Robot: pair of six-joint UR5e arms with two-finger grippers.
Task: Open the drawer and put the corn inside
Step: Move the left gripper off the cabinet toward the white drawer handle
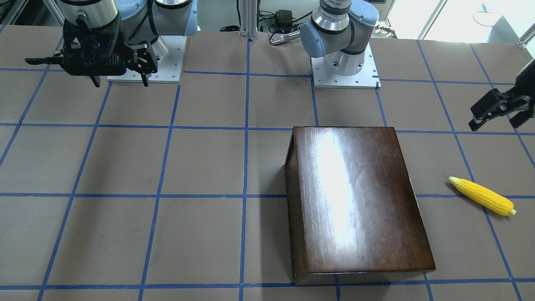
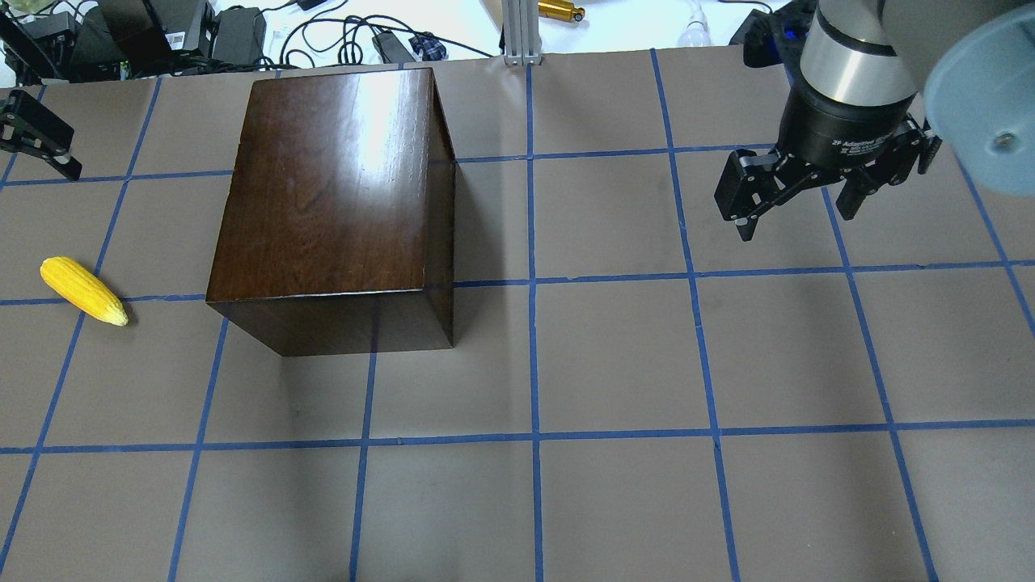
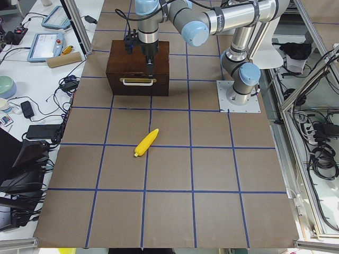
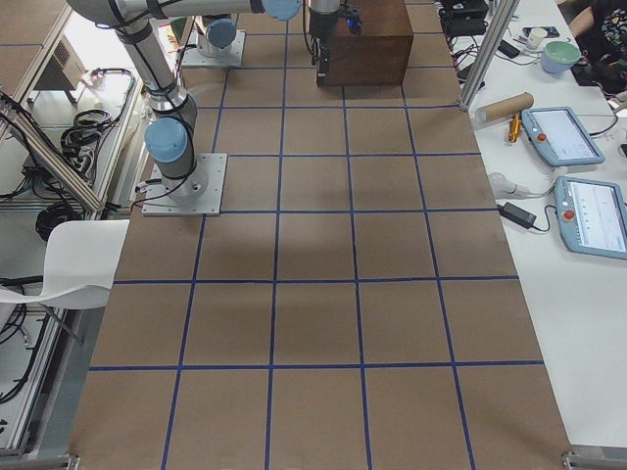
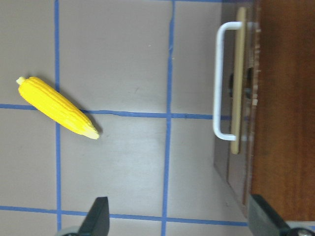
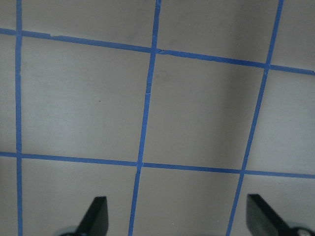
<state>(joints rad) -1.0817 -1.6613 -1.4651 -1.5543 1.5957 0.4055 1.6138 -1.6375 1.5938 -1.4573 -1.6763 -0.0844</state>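
left gripper hangs above the table with its 2 fingers spread wide, holding and touching nothing. the corn lies flat, apart from it, on the side away from the shut drawer. right gripper is also spread wide and empty, well apart from the box.

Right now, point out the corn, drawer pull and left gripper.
corn (image 2: 83, 290), overhead exterior view, middle of the cob.
drawer pull (image 5: 216, 83), left wrist view, long bar of the handle.
left gripper (image 1: 495, 121), front-facing view, midway between its open fingertips.
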